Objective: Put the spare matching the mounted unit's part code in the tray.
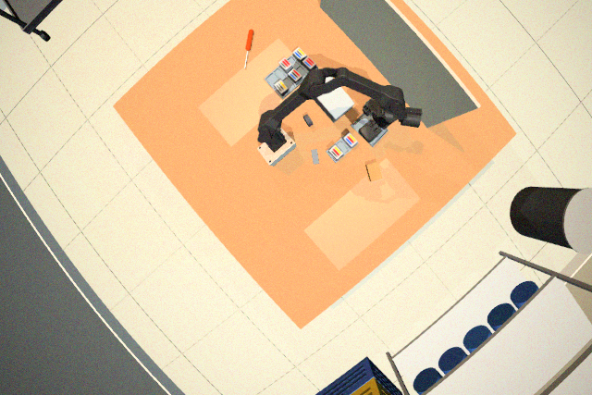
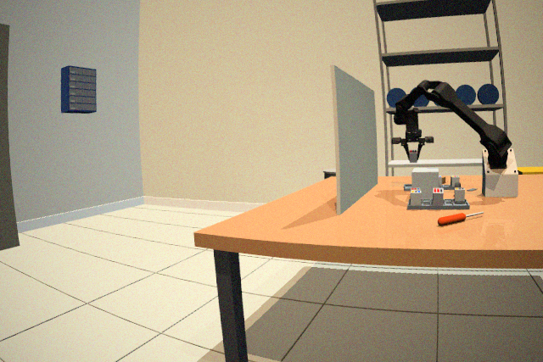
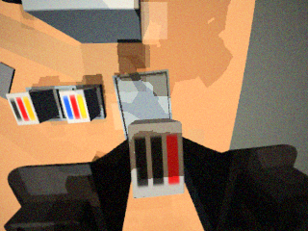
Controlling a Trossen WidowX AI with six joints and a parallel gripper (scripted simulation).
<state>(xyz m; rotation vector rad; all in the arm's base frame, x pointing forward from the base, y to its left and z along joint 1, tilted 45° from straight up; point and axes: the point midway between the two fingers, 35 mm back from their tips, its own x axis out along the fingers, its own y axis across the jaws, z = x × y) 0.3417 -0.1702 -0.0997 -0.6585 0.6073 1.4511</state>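
A: The gripper [image 3: 156,192] is clamped partway shut on the spare [image 3: 156,161], the block with 2 black stripes and 1 red. It hangs high above the tray [image 3: 142,96].

B: Lined up?

A: Roughly, by the wrist view. But released from this height, the block could bounce off the rim or tumble onto the table [image 3: 202,58].

B: Anything else?

A: 2 other spares [image 3: 55,103] lie just beside the tray. Drifting that way while lowering could knock them.
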